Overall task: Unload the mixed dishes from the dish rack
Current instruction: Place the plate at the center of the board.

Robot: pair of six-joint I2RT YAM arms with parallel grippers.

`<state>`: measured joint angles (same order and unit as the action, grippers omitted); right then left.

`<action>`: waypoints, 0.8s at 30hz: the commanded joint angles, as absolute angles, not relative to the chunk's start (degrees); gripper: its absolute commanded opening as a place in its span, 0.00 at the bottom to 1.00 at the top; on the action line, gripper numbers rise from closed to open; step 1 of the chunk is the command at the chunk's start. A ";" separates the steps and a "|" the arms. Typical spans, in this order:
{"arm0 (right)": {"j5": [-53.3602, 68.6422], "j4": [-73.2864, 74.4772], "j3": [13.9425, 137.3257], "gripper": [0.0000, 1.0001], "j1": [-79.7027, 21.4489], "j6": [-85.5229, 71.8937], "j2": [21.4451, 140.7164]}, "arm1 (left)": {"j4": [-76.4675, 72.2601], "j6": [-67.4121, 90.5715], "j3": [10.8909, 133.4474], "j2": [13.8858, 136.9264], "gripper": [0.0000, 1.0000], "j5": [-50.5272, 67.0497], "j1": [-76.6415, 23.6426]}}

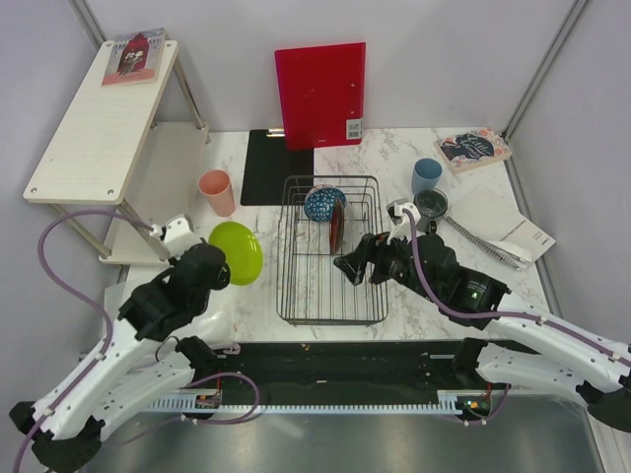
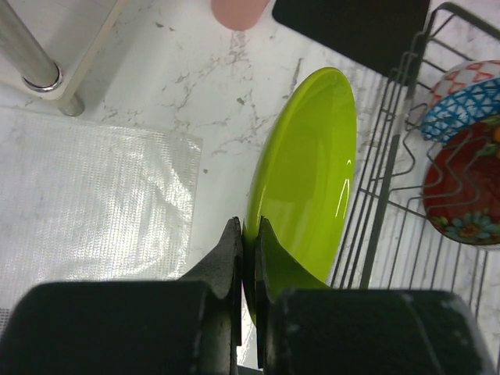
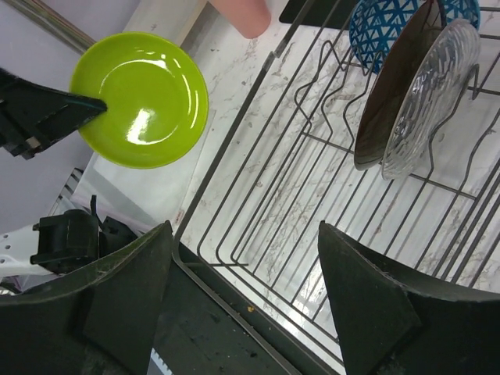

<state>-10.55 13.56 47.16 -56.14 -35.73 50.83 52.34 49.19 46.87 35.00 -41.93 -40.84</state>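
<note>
The black wire dish rack [image 1: 296, 296] stands mid-table. At its far end sit a blue patterned bowl [image 1: 323, 203], a dark red plate [image 3: 387, 101] and a clear glass plate [image 3: 433, 86], both plates on edge. My left gripper [image 2: 250, 226] is shut on the rim of the lime-green dish [image 2: 308, 172], which is tilted just left of the rack [image 2: 391, 180]. My right gripper [image 3: 244, 230] hangs open over the rack's bare near half with nothing between its fingers. A pink cup [image 1: 217, 192] stands left of the rack. A light blue cup [image 1: 426, 175] and a dark grey mug [image 1: 431, 207] stand to its right.
A black mat [image 1: 274, 163] and an upright red board [image 1: 320, 94] lie behind the rack. A white shelf [image 1: 99, 118] fills the far left, with a clear plastic sheet [image 2: 86, 203] below it. A book [image 1: 475, 148] and a spiral notebook [image 1: 503, 227] are at the right.
</note>
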 commanded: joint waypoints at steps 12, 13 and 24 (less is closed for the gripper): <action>-13.89 13.53 45.79 0.82 -56.34 -31.90 44.47 | 23.93 41.84 47.47 58.70 0.02 -22.43 -20.31; -13.63 13.54 45.79 0.82 -56.34 -31.90 44.56 | 21.64 41.92 45.98 59.76 0.02 -20.15 -19.69; -12.66 13.10 44.39 0.82 -56.34 -31.90 44.91 | 3.61 49.73 34.81 65.47 0.02 -6.77 -16.70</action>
<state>-12.75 14.24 45.01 -56.14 -32.69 45.06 13.50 44.86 37.32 63.88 -11.60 -17.76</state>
